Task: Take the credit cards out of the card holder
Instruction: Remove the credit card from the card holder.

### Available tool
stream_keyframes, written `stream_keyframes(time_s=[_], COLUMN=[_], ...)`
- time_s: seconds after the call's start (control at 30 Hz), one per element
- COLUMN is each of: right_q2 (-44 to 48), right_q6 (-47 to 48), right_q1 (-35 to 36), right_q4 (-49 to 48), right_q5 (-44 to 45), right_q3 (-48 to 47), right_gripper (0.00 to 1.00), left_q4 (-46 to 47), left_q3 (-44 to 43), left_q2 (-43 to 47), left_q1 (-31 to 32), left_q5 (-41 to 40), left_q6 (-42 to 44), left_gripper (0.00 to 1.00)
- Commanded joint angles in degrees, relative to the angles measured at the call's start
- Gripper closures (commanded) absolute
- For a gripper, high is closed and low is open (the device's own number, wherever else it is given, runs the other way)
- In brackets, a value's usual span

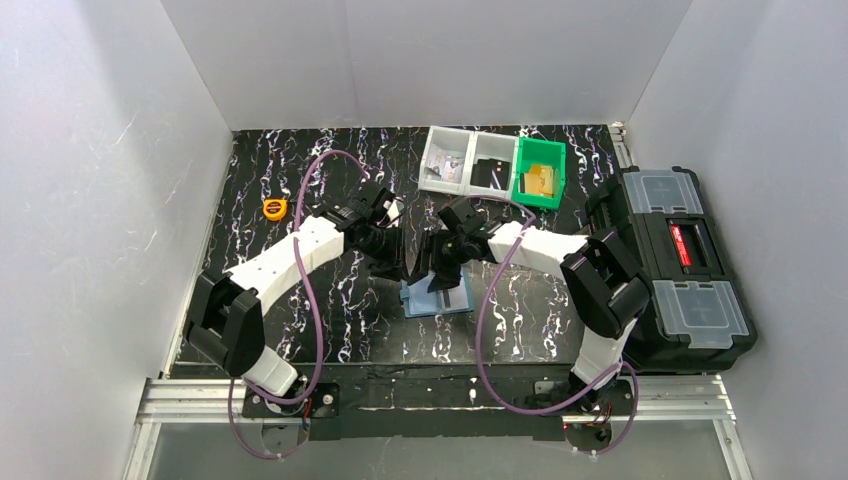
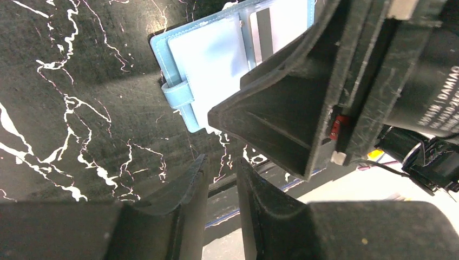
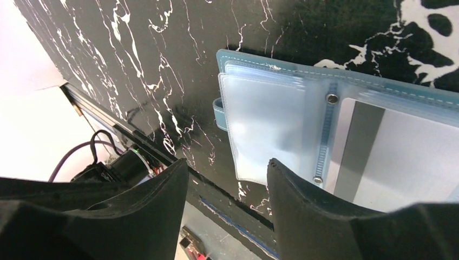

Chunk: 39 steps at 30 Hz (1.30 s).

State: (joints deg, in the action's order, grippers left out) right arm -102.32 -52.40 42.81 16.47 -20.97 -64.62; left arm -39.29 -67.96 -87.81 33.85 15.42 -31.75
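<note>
Left fingers stand narrowly parted, right fingers wider, both empty by the open card holder; motor reads "DAMIAO".

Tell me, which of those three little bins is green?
The end bin nearest the black toolbox; the two light grey bins sit beside it.

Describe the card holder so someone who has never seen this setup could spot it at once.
On the black, white-veined table, look at the middle, nearer the robot's side than the far one. The card holder lies open and flat there: the only pale blue thing, with clear sleeves, unlike the light grey bins and green bin at the back.
</note>
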Motion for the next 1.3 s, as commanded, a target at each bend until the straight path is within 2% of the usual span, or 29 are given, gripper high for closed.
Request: stream_keyframes(time_s=[0.0,0.2,0.4,0.53,0.63,0.7,1.1,1.27], right_q2=[-2.4,-3.3,3.0,8.0,11.5,13.0,13.4,11.7], right_q6=[-1.9,-2.7,-1.2,-1.3,-1.1,-0.4,6.4,7.4], right_q1=[0.7,0.8,0.0,-1.8,-3.5,-4.5,-4.8,-4.8], right_q4=[-2.3,-3.2,0.1,1.3,2.3,2.9,9.0,9.6], right_q5=[-0.8,-1.0,2.2,5.3,7.3,7.5,13.7,15.3], right_q3=[-2.3,-1.9,-1.5,1.9,5.6,7.8,10.0,9.3], right_gripper=[0.36,0.35,0.32,0.31,0.31,0.34,0.70,0.72], left_q4=[-2.4,-2.1,-0.6,0.5,1.9,3.7,17.6,20.1], left_q3=[-1.2,-1.2,-1.3,-1.8,-3.3,-4.1,-2.6,-1.3], left_q2=[2.8,2.8,2.5,0.7,-2.2,-4.7,-16.6,-18.9], left_q1=[-0.4,-0.4,-0.4,0.3,1.8,3.0,4.4,4.4], left_q5=[0.1,1.7,3.4,3.5,4.5,6.0,11.6,12.9], left_q6=[1.3,1.0,-0.3,-1.3,-2.7,-4.3,-11.8,-12.6], left_gripper=[0.75,0.75,0.75,0.75,0.71,0.70,0.69,0.69])
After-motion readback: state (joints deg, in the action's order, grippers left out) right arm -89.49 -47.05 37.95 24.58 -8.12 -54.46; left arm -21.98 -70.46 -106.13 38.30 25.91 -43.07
